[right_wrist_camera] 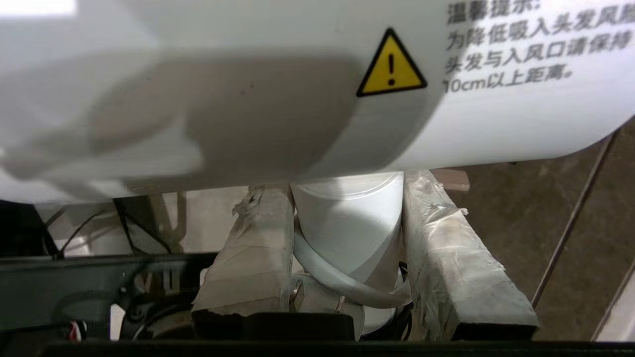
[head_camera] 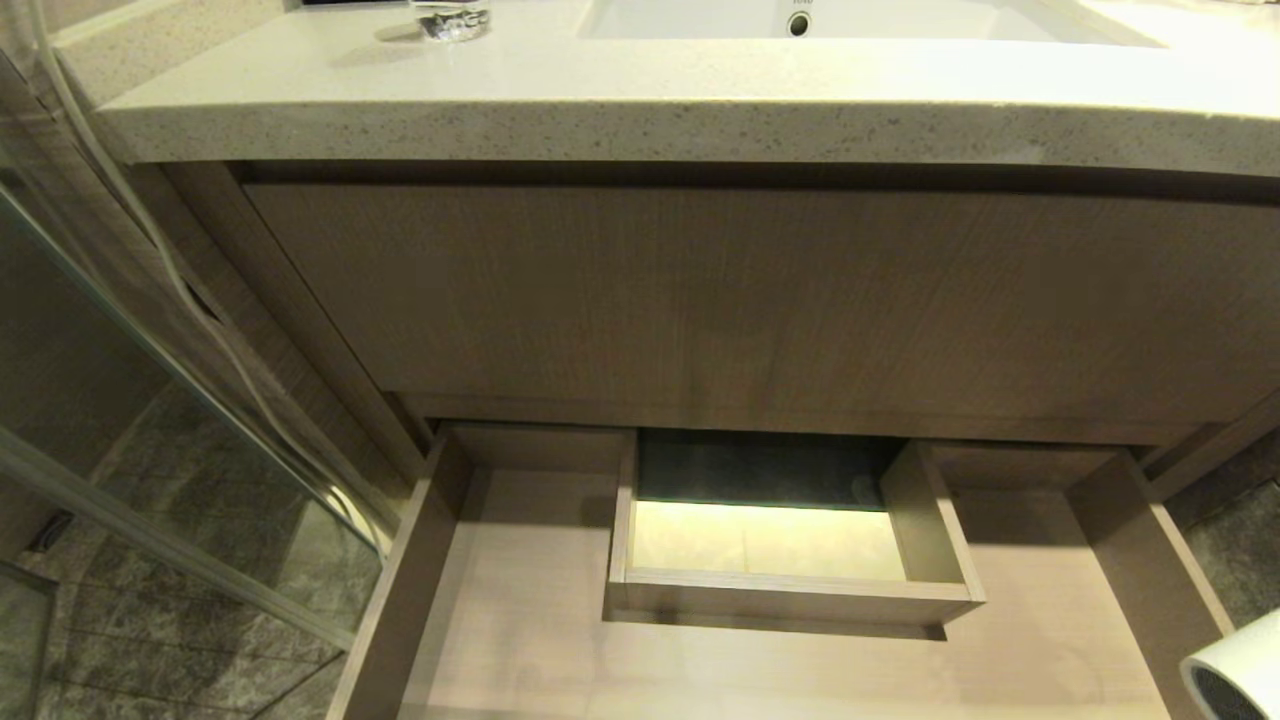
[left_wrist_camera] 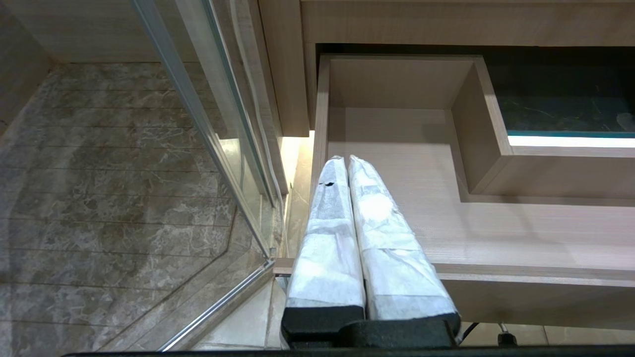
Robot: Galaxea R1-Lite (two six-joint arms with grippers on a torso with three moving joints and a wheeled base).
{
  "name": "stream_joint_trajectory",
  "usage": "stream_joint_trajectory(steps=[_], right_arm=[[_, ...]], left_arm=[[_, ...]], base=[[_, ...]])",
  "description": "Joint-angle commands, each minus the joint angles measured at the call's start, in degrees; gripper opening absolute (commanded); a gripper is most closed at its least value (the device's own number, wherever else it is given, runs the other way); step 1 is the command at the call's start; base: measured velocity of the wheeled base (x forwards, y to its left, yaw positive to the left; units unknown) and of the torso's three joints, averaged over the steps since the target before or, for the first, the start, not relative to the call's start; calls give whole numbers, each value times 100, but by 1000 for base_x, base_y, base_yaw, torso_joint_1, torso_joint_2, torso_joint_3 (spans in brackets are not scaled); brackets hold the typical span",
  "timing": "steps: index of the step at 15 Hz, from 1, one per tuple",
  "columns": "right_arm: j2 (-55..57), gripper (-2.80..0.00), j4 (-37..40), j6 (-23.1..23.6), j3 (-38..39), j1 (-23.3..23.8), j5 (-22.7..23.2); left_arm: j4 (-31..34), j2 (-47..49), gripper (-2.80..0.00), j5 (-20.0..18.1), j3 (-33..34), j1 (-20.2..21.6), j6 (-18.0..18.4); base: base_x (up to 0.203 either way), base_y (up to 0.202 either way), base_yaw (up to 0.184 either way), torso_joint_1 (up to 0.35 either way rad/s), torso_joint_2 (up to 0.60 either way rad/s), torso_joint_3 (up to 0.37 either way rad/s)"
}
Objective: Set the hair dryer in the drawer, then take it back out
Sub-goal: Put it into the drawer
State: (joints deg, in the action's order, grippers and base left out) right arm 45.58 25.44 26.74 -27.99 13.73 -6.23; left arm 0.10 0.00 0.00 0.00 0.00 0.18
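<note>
The drawer (head_camera: 470, 620) stands pulled out under the vanity, light wood-grain, with a boxed cutout (head_camera: 790, 590) at its middle; its floor is bare. The white hair dryer (head_camera: 1235, 675) pokes into the head view at the lower right, grille end showing, just outside the drawer's right wall. In the right wrist view my right gripper (right_wrist_camera: 347, 198) is shut on the hair dryer's handle (right_wrist_camera: 352, 223), the fat barrel (right_wrist_camera: 278, 84) lying across above the fingers, the white cord looped low by the handle. My left gripper (left_wrist_camera: 345, 161) is shut and empty, hanging over the drawer's left front corner (left_wrist_camera: 446, 233).
A speckled stone countertop (head_camera: 640, 120) with a sink basin (head_camera: 850, 20) overhangs the tall wood front (head_camera: 760, 300). A glass tumbler (head_camera: 452, 20) stands on the counter at the left. A glass shower panel (head_camera: 170, 420) and grey marble floor (left_wrist_camera: 99, 173) lie to the left.
</note>
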Motion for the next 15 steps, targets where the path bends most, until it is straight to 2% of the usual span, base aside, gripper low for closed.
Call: stream_joint_trajectory(steps=[1,9,15], right_arm=[[1633,-280,-324,-40,-292,-1,-17],[5452,-280,-2850,-101,-1528,-10,-75],[6974,-280,-3576,-103,-2277,65,-354]], left_arm=[[-1,0,-280,0,0,0,-1],[-1,0,-280,0,0,0,-1],[-1,0,-280,0,0,0,-1]], base=[[0,0,0,0,0,0],[0,0,0,0,0,0],[0,0,0,0,0,0]])
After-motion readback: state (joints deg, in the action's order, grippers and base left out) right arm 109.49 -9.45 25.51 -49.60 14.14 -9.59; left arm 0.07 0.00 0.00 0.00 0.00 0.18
